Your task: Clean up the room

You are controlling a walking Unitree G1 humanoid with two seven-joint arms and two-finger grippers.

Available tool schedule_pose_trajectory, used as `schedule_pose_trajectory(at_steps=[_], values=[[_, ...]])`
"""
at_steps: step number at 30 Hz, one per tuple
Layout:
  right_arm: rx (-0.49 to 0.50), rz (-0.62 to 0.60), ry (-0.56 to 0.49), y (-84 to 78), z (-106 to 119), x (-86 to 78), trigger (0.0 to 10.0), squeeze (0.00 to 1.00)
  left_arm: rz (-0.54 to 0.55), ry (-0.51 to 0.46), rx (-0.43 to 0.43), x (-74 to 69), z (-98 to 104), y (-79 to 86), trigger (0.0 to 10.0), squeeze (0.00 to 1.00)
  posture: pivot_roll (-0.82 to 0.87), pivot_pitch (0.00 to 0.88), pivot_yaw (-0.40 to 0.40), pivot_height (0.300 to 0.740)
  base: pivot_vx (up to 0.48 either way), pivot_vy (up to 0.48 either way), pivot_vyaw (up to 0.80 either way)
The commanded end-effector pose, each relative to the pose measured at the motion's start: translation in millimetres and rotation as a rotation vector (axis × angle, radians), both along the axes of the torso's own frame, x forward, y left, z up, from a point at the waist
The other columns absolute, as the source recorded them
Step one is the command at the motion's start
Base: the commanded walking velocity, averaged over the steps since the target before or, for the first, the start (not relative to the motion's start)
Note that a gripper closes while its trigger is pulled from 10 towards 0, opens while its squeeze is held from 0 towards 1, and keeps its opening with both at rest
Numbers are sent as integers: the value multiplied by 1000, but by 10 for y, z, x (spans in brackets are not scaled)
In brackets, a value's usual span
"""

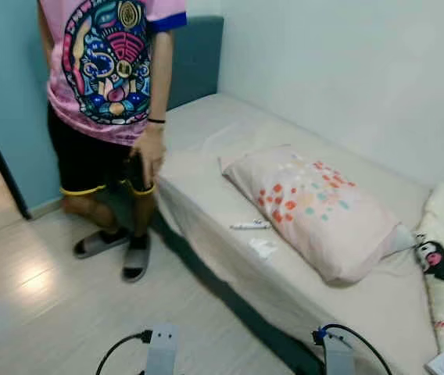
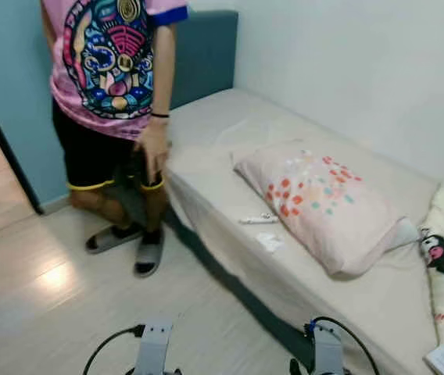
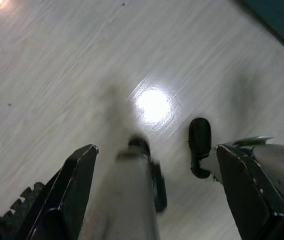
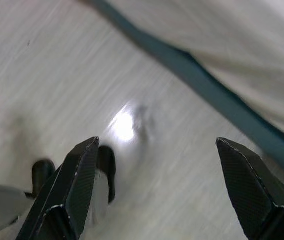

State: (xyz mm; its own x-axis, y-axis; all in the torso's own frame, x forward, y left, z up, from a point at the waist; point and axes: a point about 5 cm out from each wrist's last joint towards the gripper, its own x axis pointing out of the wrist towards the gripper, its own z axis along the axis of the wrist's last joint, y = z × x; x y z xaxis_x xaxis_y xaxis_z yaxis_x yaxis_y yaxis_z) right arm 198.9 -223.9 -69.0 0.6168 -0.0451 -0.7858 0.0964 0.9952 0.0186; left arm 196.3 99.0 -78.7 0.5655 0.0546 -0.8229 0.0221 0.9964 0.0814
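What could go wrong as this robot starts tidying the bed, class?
1. A person stands at the bed's corner, so an arm swinging that way might hit them.
2. The small white pen-like item and crumpled scrap lie near the mattress edge; a nudge could drop them.
3. Moving the pillow carelessly could sweep them off.

Person in pink shirt (image 1: pixel 109 62), grey slippers (image 1: pixel 116 250), teal headboard (image 1: pixel 197 58), pale wood floor (image 1: pixel 42 312)
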Motion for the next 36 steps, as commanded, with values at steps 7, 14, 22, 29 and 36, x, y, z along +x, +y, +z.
schedule_pose_trajectory(at_steps=[7,14,22,29,36], values=[[41,0,-79,100,95,192,10000,0,4,31,-38,-84,-27,-132,10000,0,15,29,-87,740,321,0,0],[-9,55,-18,116,32,103,10000,0,13,38,-29,-90,-30,-130,10000,0,14,24,-94,740,182,0,0],[-67,107,207,98,-258,-494,10000,0,-62,75,-13,-135,-55,-143,10000,0,28,0,-95,740,0,0,0],[-67,112,226,144,-294,-566,10000,0,-85,82,-1,-142,-62,-126,10000,0,32,0,-87,740,0,-81,0],[-74,153,229,276,-302,-522,10000,0,-67,71,4,-124,-54,-111,10000,0,33,0,-83,740,0,-207,0]])
